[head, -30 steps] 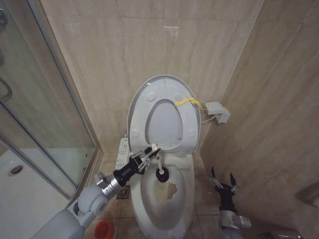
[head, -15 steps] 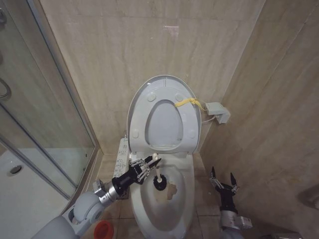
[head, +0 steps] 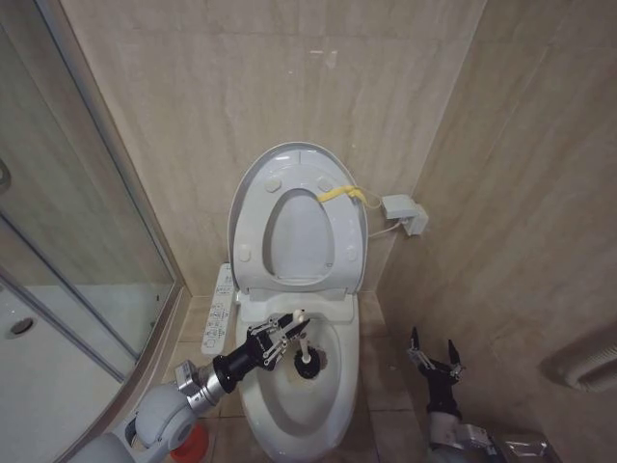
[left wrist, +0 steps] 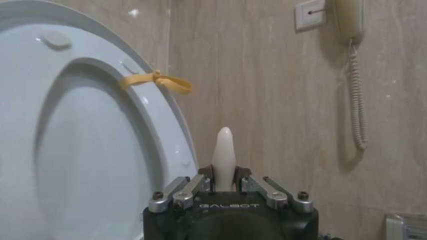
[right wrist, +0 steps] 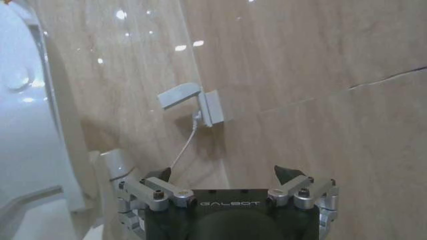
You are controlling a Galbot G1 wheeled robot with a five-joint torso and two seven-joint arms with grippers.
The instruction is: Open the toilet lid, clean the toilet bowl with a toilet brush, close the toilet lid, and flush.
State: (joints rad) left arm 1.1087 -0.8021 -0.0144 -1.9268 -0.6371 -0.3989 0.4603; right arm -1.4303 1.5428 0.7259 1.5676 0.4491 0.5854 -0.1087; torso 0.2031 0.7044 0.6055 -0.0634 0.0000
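Beige tiled corner, head view: toilet lid (head: 253,188) raised, left hand (head: 281,335) clamped on toilet brush (head: 301,345), head in toilet bowl (head: 289,410); right hand (head: 434,353) idle, spread open. Left wrist view: handle tip between closed fingers; may slip. Right wrist view: jaws empty.

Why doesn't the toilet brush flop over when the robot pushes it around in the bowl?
The toilet brush probably stays stiff: its white handle looks straight from the left gripper down to the black head in the toilet bowl. It is likely light, being so slim. The smooth handle could slip, though the fingers look shut tight on it.
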